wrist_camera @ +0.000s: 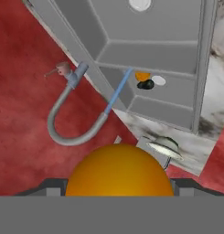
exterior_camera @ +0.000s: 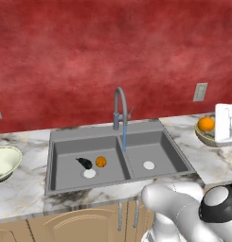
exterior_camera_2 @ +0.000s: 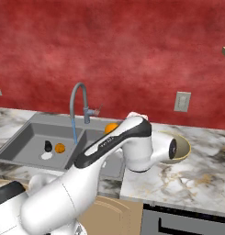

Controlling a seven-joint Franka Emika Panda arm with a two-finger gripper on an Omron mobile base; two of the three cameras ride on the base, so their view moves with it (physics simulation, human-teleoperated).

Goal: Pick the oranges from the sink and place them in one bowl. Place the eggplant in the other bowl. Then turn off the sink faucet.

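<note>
The white arm reaches from the base up and out to the right of the sink (exterior_camera: 70, 142), its wrist bent over the tan bowl (exterior_camera_2: 182, 148) on the marble counter (exterior_camera_2: 201, 179). The end effector (wrist_camera: 119, 185) is clamped on an orange (wrist_camera: 119, 171), which is held up short of the bowl. In the left basin, the second orange (exterior_camera: 101, 161) lies at about 3 o'clock from the eggplant (exterior_camera: 84, 162), near the white drain (exterior_camera: 89, 173). The cream-white bowl (exterior_camera: 4, 160) stands on the counter left of the sink. The faucet (exterior_camera: 120, 106) arches over the divider.
</note>
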